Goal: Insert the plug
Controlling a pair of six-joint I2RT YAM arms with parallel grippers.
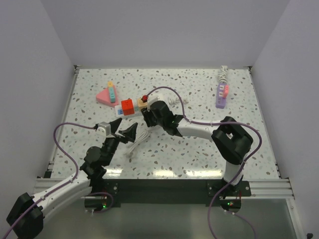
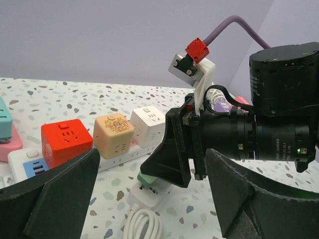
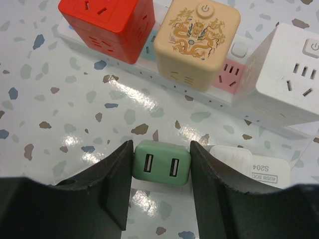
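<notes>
My right gripper (image 3: pixel 161 172) is shut on a small green USB plug (image 3: pixel 162 169), its two ports facing the camera. In the left wrist view the green plug (image 2: pixel 149 180) sits low over the far end of a white socket block (image 2: pixel 152 196), whose slots show just in front of it. I cannot tell whether its prongs are in. A coiled white cable (image 2: pixel 144 224) leads from the block. My left gripper (image 2: pixel 153 167) is open and empty, its fingers well above the table. In the top view, the right gripper (image 1: pixel 148 118) and the left gripper (image 1: pixel 124 133) are close together.
A white power strip (image 3: pixel 234 69) carries a red cube (image 3: pixel 107 25), a beige cube (image 3: pixel 197 42) and a white cube (image 3: pixel 289 79) just beyond the plug. A pink triangular piece (image 1: pixel 105 95) lies at the back left, and a purple strip (image 1: pixel 222 94) at the back right.
</notes>
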